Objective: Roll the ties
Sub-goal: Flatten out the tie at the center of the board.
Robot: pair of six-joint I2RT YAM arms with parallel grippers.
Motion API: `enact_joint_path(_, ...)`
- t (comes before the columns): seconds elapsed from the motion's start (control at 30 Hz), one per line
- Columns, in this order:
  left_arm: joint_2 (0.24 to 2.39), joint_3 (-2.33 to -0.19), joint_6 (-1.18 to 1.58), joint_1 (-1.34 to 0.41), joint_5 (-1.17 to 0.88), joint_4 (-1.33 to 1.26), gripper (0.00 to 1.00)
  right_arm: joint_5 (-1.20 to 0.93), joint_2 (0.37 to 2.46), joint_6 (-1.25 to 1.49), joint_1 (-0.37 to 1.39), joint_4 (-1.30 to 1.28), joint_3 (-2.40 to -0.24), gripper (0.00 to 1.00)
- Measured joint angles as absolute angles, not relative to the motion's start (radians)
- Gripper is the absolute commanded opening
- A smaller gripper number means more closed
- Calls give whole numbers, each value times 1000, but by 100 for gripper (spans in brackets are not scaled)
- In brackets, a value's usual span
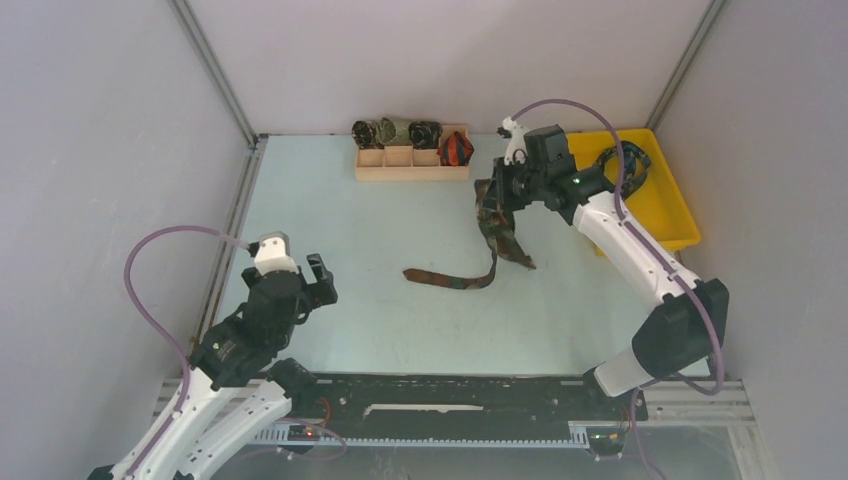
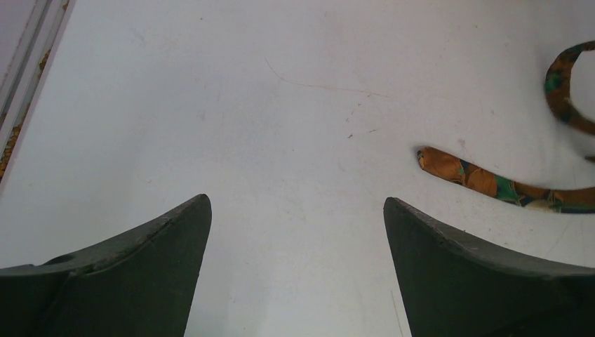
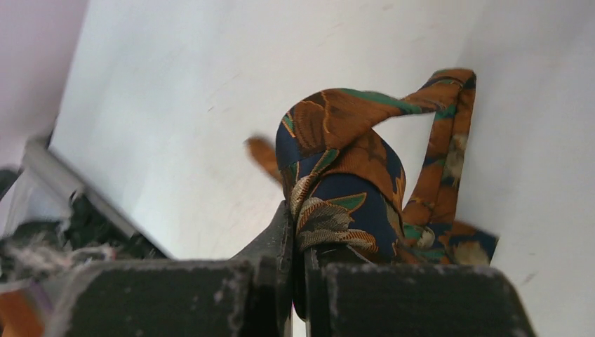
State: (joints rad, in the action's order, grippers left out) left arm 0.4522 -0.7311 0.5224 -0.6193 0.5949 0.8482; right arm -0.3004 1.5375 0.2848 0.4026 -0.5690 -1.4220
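A brown-orange-green tie [image 1: 497,240] hangs from my right gripper [image 1: 497,190], which is shut on its wide end above the table. The tie's narrow end [image 1: 440,278] trails on the table toward the left. In the right wrist view the fabric [image 3: 344,182] bunches between the closed jaws. My left gripper [image 1: 310,280] is open and empty over the table at the near left; its wrist view shows the tie's narrow tip [image 2: 449,165] lying ahead to the right. Another dark tie [image 1: 625,165] lies in the yellow bin.
A wooden divided tray [image 1: 412,165] stands at the back with several rolled ties in and behind it. A yellow bin [image 1: 660,200] sits at the back right. Metal frame rails run along the left edge and the near edge.
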Motion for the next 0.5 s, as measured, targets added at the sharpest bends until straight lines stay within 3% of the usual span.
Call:
enact_joint_path(0.33,458,-731,522,-619,595,848,100,-688,1416,279,470,-726,-1468,0)
enact_joint_path(0.5,462,-731,522,-619,595,848,100,-891,1554,276,410,-735,-1520,0)
